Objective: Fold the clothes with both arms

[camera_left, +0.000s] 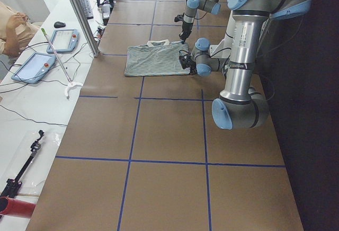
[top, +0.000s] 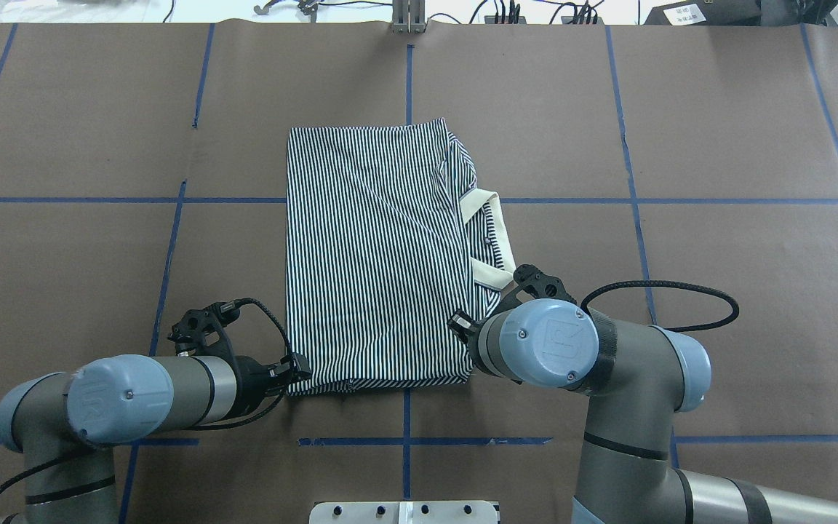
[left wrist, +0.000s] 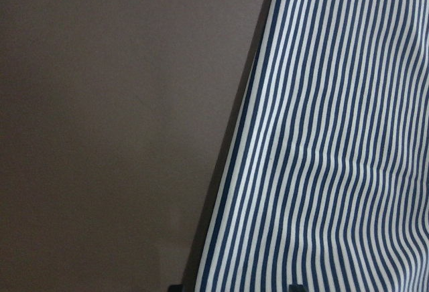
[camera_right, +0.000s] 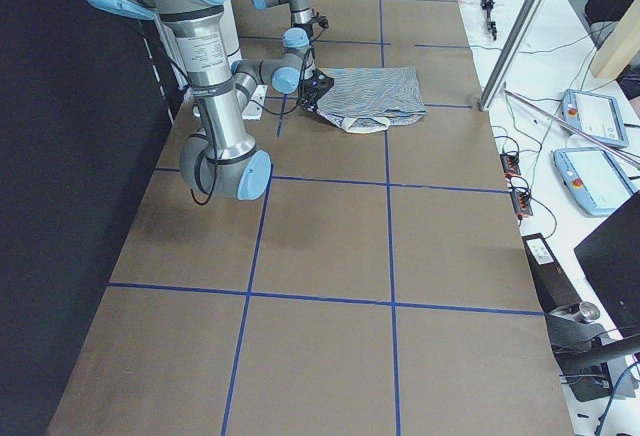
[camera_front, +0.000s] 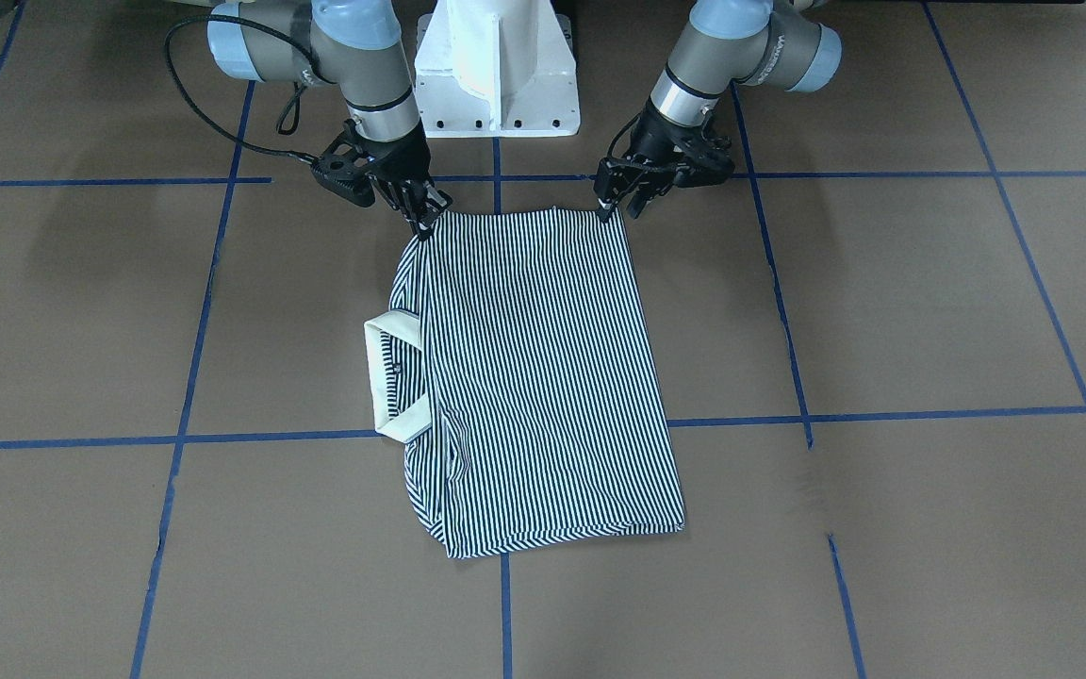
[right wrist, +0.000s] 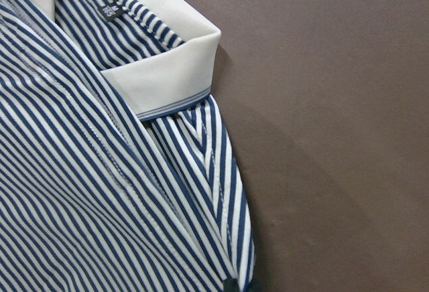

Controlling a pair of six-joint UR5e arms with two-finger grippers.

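The striped polo shirt [camera_front: 543, 377] lies flat on the brown table, folded into a long rectangle [top: 375, 255], with its cream collar [top: 492, 233] sticking out on my right side. My left gripper [camera_front: 623, 203] sits at the shirt's near left corner [top: 295, 372]. Its fingers stand apart, and in the left wrist view the striped edge [left wrist: 335, 138] runs between them. My right gripper [camera_front: 425, 222] is at the near right corner, just below the collar [right wrist: 167, 71], with its tips closed on the shirt's edge [right wrist: 238, 285]. In the overhead view the arm mostly hides it.
The white pedestal base [camera_front: 496, 66] stands just behind the shirt's near edge. Blue tape lines [camera_front: 505, 604] grid the table. Beyond the far edge, a side bench carries tablets [camera_left: 34, 67] and cables, a metal post [camera_left: 79, 14] rises, and a person [camera_left: 8, 24] sits there.
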